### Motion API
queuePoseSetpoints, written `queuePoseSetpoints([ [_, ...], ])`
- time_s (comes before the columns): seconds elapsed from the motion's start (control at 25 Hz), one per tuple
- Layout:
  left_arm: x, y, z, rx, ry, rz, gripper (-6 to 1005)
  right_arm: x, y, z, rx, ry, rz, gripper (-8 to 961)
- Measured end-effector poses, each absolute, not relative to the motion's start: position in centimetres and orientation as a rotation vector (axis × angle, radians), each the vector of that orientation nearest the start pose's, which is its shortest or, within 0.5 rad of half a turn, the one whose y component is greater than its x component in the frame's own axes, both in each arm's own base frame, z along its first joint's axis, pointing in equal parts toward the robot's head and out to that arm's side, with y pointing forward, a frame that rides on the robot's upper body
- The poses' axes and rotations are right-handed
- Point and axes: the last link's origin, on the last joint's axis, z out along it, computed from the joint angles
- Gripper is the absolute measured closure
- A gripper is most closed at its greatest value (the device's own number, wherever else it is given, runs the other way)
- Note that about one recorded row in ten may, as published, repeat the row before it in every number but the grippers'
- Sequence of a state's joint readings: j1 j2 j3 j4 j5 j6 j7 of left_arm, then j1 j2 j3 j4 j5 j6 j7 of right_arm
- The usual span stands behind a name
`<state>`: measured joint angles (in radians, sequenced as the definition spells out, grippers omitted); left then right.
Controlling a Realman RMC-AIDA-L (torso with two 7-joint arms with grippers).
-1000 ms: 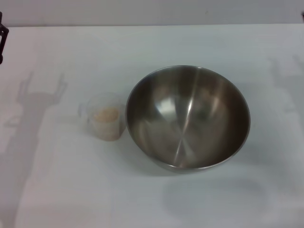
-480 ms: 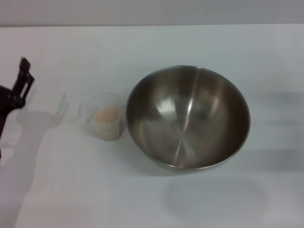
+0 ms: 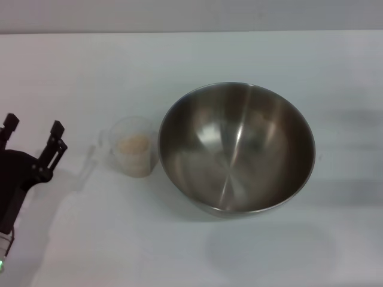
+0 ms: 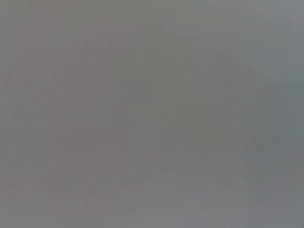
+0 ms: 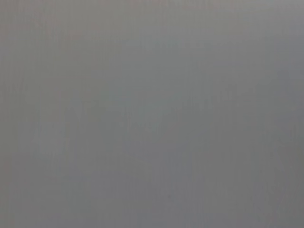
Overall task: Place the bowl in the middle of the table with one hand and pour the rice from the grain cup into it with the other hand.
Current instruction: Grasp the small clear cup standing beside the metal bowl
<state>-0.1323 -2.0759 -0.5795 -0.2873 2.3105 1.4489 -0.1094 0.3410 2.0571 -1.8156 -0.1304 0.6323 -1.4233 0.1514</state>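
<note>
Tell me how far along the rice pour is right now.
Early stage. The steel bowl sits empty near the middle of the table. The rice is in the grain cup, which stands upright beside the bowl, ungripped. In hand: the left claw is open at the table's left, apart from the cup. Left: gripping, lifting and pouring. The right claw is out of view.

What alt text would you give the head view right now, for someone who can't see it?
A large steel bowl sits empty on the white table, with the grain cup of rice standing just beside it on the robot's left. The left hand, open, is near the table's left edge, apart from the cup.
</note>
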Motion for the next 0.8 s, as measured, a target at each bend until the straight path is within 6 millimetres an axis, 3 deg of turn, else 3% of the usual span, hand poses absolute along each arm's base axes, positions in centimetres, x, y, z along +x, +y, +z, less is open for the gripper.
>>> queuePoseSetpoints([
  [0.4,-32.9,21.5,-6.0,-1.705,-0.607,-0.786,184,35.8,30.5,6.7,-1.232,0.397,0.749,334],
  [0.8,-32.2,20.9,-7.4,-1.738,-0.594,-0.714,185,35.8,30.6,6.9,-1.233,0.393,0.747,334],
])
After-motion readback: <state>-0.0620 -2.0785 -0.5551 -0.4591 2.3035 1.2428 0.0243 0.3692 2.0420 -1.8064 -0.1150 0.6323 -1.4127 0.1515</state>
